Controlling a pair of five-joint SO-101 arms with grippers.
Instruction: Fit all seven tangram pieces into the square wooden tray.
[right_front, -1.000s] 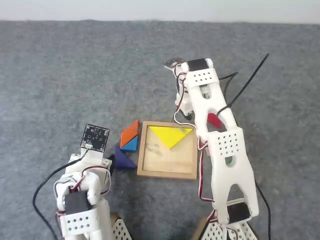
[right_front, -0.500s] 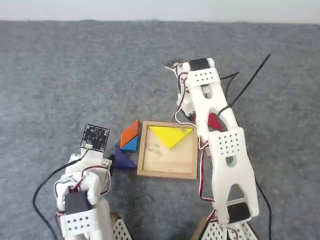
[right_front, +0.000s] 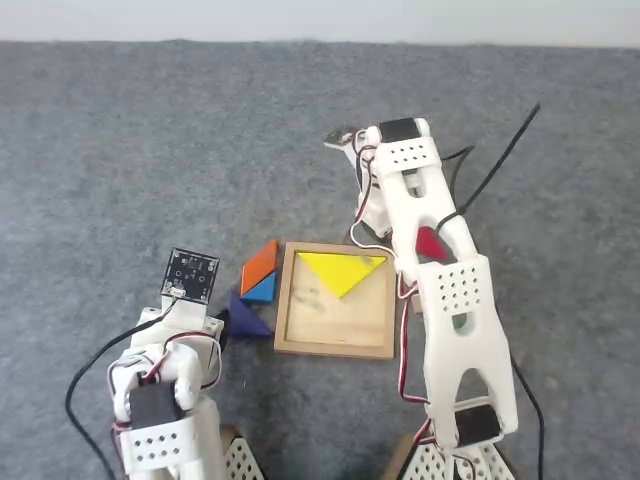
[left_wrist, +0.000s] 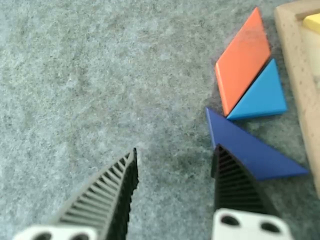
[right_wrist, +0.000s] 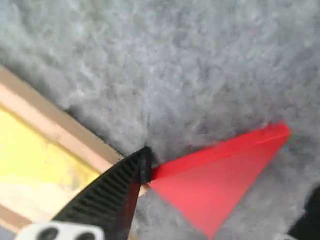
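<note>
Right wrist view: the right gripper (right_wrist: 227, 182) stands wide open over the flat red triangle piece (right_wrist: 215, 175), which lies on the grey carpet (right_wrist: 200, 60) just outside a corner of the square wooden tray (right_wrist: 50, 115); one black ribbed finger (right_wrist: 120, 192) touches the piece's point right at that corner, and the rest of the piece spreads away from the tray between the jaws. In the high view the red triangle piece (right_front: 428, 241) sits off the tray's far right corner, partly under the right arm; a large yellow triangle (right_front: 342, 270) lies inside the tray against its far rim (right_front: 283, 300); an orange parallelogram (right_front: 260, 266), a light blue triangle (right_front: 262, 290) and a dark blue triangle (right_front: 245, 315) cluster just outside the tray's left rim. The left gripper (left_wrist: 175, 150) is open too, over carpet on the side of that cluster away from the tray, one finger tip at the dark blue triangle's edge.

The red piece looks thin, stiff, light and smooth; lying flat on soft pile, it probably offers little edge to catch and may skate or tip; the likely hold is a pinch across its two slanting edges near the middle, jaws pressed down into the carpet.
</note>
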